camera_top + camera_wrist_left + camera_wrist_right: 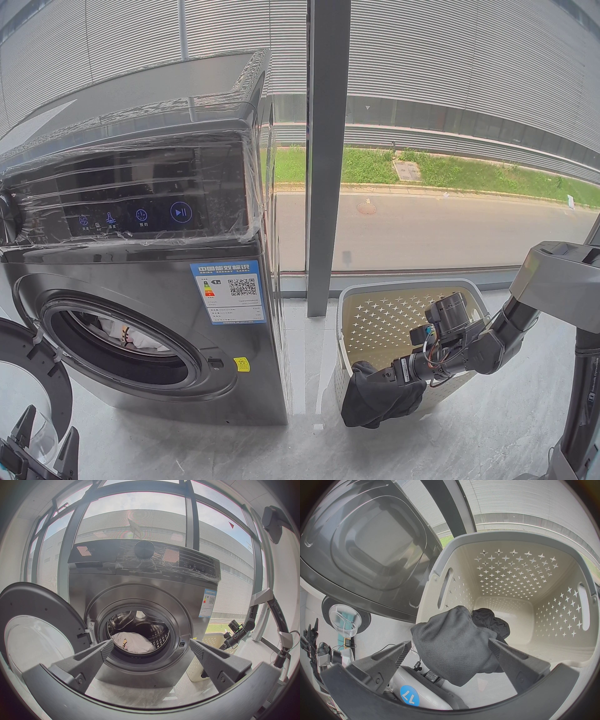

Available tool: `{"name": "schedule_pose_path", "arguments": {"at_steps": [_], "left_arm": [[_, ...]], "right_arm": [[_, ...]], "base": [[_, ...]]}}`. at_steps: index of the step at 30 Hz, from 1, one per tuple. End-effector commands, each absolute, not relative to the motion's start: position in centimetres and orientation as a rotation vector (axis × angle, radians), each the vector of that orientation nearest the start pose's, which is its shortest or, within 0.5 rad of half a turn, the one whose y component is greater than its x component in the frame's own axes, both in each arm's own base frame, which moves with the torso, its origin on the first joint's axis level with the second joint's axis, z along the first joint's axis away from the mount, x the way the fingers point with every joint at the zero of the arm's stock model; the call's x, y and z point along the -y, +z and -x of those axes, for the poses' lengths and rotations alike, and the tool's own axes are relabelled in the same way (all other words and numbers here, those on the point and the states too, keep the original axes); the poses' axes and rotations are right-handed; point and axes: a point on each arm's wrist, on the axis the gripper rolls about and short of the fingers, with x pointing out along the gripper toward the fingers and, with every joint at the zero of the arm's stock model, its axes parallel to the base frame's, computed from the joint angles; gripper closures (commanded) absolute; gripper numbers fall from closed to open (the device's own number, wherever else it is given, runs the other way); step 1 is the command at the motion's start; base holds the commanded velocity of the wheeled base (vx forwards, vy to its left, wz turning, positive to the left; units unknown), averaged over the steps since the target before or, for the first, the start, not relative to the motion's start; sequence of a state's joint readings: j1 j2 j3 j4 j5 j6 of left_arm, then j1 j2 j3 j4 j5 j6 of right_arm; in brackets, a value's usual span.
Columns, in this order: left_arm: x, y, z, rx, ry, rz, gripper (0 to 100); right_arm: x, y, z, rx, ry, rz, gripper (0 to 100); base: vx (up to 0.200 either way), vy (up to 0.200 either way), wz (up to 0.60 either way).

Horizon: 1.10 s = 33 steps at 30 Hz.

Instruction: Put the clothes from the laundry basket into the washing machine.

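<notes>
Left hand (50,422) low at the near-left corner of the head view, fingers spread wide, holding nothing. Washing machine (156,300) stands on the floor (475,431) left of a window post (325,156), its door (28,369) swung open just beside the left hand. A white garment (134,334) lies inside the drum (119,369). Laundry basket (406,286) sits right of the machine, by the window. Right hand (380,392) at the basket's near-left corner, above a dark garment (375,406) that hangs over that corner and down the outside of the basket. Left wrist view: left hand (150,642) wide open, facing the drum opening, well apart from it; door (34,620) swung fully aside; white garment (132,642) bunched low in the drum; basket (195,669) past the machine's far side, right arm (239,633) above it. Right wrist view: right hand (448,642) with fingers (515,664) spread wide, not closed on anything; dark garment (450,648), a mesh fabric, bunched between them at the basket's (518,537) near rim; a blacker fold (490,622) shows behind it, inside the basket.
</notes>
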<state>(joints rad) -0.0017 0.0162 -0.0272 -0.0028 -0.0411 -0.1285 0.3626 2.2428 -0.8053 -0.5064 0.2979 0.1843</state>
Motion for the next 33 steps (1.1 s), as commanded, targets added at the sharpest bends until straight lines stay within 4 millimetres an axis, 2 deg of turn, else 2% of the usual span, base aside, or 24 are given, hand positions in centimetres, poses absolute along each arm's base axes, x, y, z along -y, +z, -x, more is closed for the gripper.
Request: {"name": "schedule_pose_path", "arguments": {"at_steps": [1, 7, 28, 29, 33], "left_arm": [[0.1, 8.3, 2.5, 0.028, -0.045, 0.128, 0], [0.1, 8.3, 2.5, 0.028, -0.045, 0.128, 0], [0.1, 8.3, 2.5, 0.028, -0.045, 0.128, 0], [0.1, 8.3, 2.5, 0.028, -0.045, 0.128, 0], [0.1, 8.3, 2.5, 0.028, -0.045, 0.128, 0]], "right_arm": [[-13.1, -2.1, -32.0, -1.032, 0.515, -0.136, 0], [-13.2, -2.3, -31.7, -1.047, 0.516, -0.133, 0], [-13.6, -3.4, -32.9, -1.047, 0.505, -0.146, 0], [-13.6, -3.4, -32.8, -1.05, 0.506, -0.146, 100], [-13.6, -3.6, -32.9, -1.052, 0.506, -0.145, 100]], "base": [[0.0, 0.0, 0.0], [0.0, 0.0, 0.0], [0.0, 0.0, 0.0], [0.0, 0.0, 0.0], [0.0, 0.0, 0.0]]}}
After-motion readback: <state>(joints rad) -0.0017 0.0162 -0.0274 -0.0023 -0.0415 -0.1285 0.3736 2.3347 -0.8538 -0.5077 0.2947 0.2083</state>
